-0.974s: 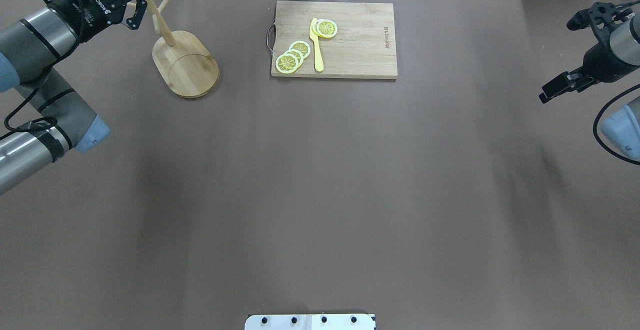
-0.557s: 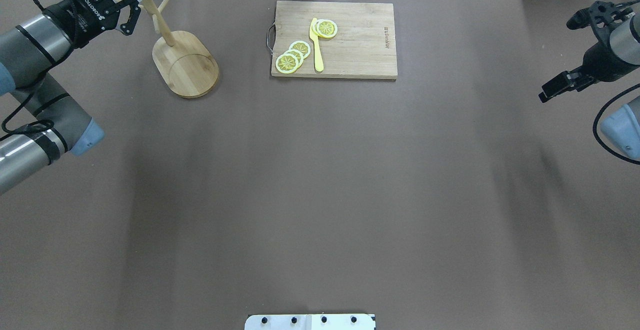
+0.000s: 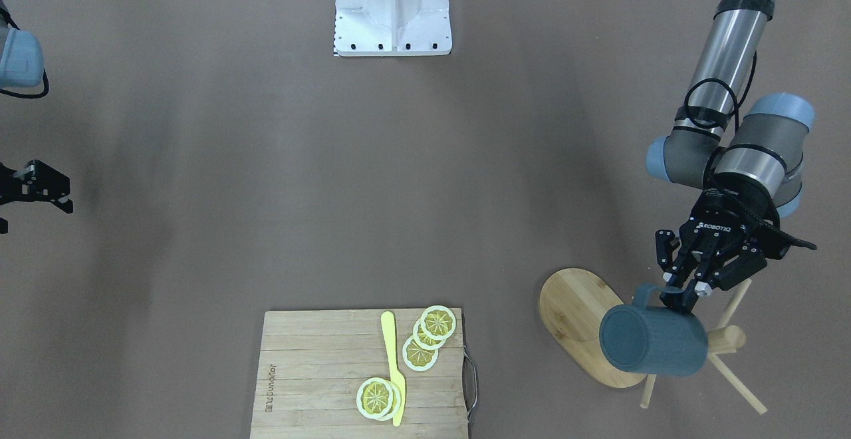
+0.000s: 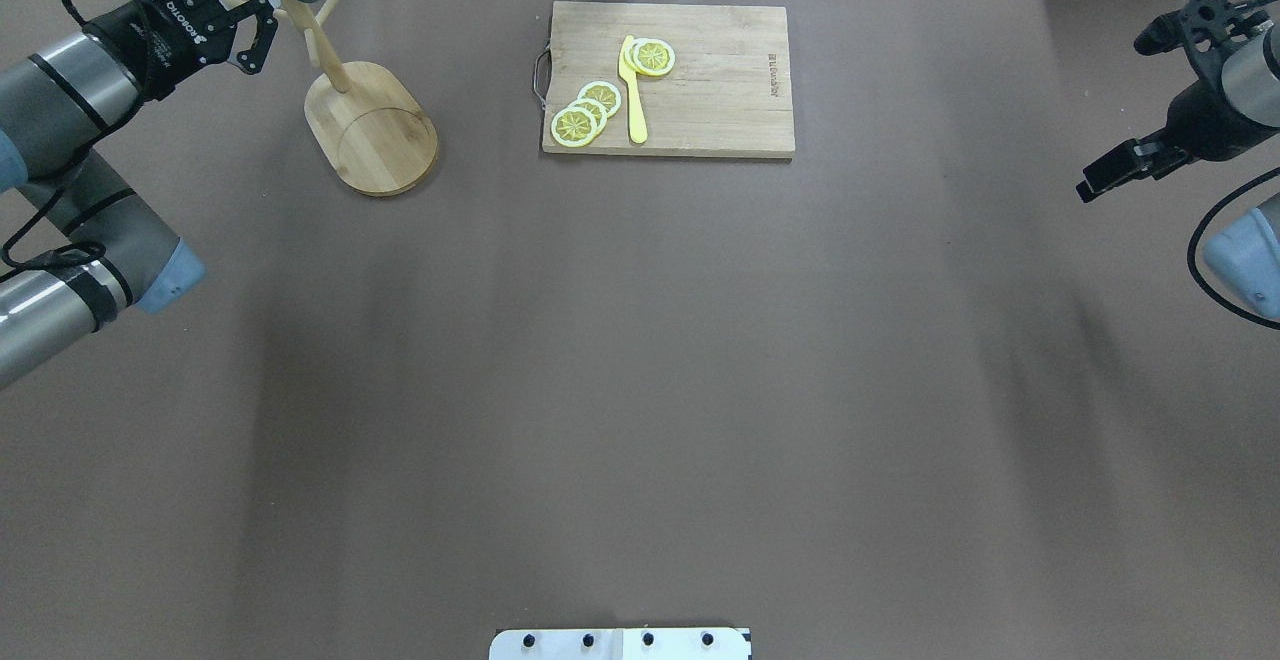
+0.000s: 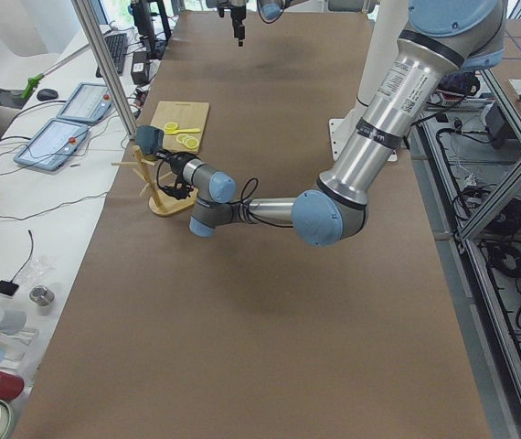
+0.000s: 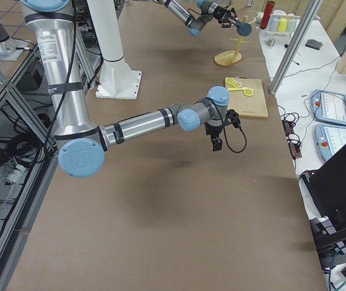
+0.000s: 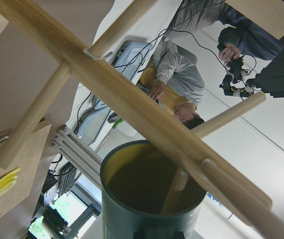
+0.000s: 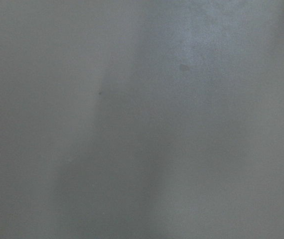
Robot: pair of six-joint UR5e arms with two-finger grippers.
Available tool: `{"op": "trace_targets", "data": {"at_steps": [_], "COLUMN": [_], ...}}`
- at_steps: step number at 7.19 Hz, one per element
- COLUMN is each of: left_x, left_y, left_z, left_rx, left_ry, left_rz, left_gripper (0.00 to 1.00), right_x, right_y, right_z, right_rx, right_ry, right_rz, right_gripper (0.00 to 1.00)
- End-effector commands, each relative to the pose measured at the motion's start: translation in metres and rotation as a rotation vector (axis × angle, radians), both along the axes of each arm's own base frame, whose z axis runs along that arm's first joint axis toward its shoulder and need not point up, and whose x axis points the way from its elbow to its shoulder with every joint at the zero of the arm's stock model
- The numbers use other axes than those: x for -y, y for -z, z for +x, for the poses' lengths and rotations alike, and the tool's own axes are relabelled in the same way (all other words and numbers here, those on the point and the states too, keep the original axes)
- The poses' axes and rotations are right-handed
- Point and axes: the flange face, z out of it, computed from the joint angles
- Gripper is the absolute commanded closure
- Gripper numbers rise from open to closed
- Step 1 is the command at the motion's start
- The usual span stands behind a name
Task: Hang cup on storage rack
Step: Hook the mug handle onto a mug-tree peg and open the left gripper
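Sideways in the air, the cup (image 3: 655,342) sits over the storage rack (image 3: 575,312). It covers part of the rack's oval base and is just beside the top of the post. Its dark ribbed body lies level, with the flat bottom turned to the front-facing camera and the squarish handle (image 3: 648,292) sticking out toward the robot. The left tool (image 3: 683,298) is clamped on the cup's handle, near the rim.

From the left wrist camera, the cup's yellow inside faces the lens. The rack's thick post (image 7: 132,104) slants across in front, and one thin peg (image 7: 174,191) crosses the cup's mouth. Whether that peg is inside the cup cannot be told.

White lettering (image 3: 715,228) on the left tool's black body reads ROBOTIQ. A small mark burnt into the cutting board (image 3: 319,372) near one short edge is too small to read.

The left arm's silver forearm runs out from the robot, folds at blue-capped joints, and aims the tool outward, almost level, at the rack. The right arm is at the opposite edge of the brown worktop (image 3: 332,159), well apart from everything. The right tool (image 4: 1090,188) points down, and its fingers are wide apart.

The board carries lemon slices (image 3: 439,322) and a yellow knife (image 3: 392,359).
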Motion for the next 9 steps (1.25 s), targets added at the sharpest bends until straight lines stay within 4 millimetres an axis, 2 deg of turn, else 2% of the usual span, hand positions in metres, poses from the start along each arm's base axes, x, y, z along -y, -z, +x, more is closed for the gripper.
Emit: {"op": "trace_targets", "data": {"at_steps": [1,2,3,4,5,6,7,9], "left_x": [-0.001,-0.001,-0.001,-0.001,-0.002,-0.011,-0.031,-0.073], "left_y": [-0.003,-0.007,-0.009,-0.008,-0.010,-0.018,-0.028,-0.034], "left_z": [0.000,0.000,-0.001,-0.001,-0.003,-0.009,-0.021,-0.050], "left_rx": [0.004,0.010,0.011,0.011,0.015,0.018,0.034,0.139], "left_ry": [0.002,0.003,0.004,0.003,0.002,0.002,0.002,0.026], "left_rz": [-0.005,-0.010,-0.013,-0.012,-0.010,-0.003,0.045,0.166], "left_gripper": [0.59,0.27,0.20,0.02,0.02,0.02,0.02,0.02], "right_x": [-0.001,-0.001,-0.001,0.000,0.000,0.000,-0.001,-0.001], "right_y": [0.004,0.006,0.006,0.006,0.006,0.006,0.007,0.004], "right_z": [0.000,0.000,-0.001,-0.001,-0.001,-0.001,-0.001,0.000], "right_rx": [0.003,0.004,0.004,0.004,0.004,0.004,0.004,0.004], "right_ry": [-0.001,-0.001,0.001,0.001,0.001,0.001,0.001,0.001], "right_rz": [0.006,0.009,0.009,0.009,0.009,0.007,0.009,0.005], "right_gripper": [0.00,0.00,0.00,0.00,0.00,0.00,0.00,0.00]}}
